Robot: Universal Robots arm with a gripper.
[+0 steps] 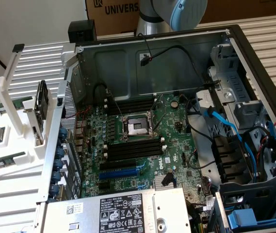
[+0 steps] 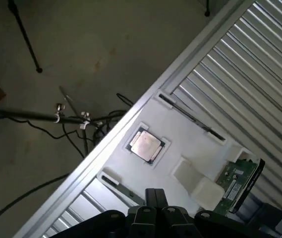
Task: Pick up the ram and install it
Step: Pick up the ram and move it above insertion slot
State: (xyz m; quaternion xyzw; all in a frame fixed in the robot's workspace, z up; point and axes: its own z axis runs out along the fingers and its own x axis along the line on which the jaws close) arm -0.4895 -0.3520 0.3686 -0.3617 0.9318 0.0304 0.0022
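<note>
- The ram (image 1: 3,162) lies flat in a slot of the white holder tray (image 1: 11,145) at the exterior view's left, outside the open computer case (image 1: 225,58); it has not been picked up.
- In the wrist view the gripper (image 2: 155,208) hangs above that tray, with its dark fingers showing at the picture's edge. The jaws are closed, and nothing shows between them.
- To do this step well, you want the jaws lined up along the stick's length and centred on it, coming straight down so it lifts level out of its slot.
- Mind the neighbours: the silver processor chip (image 2: 146,145) sits in its own recess just beside the stick, and an upright circuit board (image 2: 235,181) stands in the tray nearby (easy to clip on the way down).
- The white posts (image 1: 9,97) of the tray rise near the approach path.
- Inside the case, the black memory slots (image 1: 133,148) on the motherboard (image 1: 142,131) look empty; loose black and blue cables (image 1: 225,126) lie near them at the exterior view's right.
</note>
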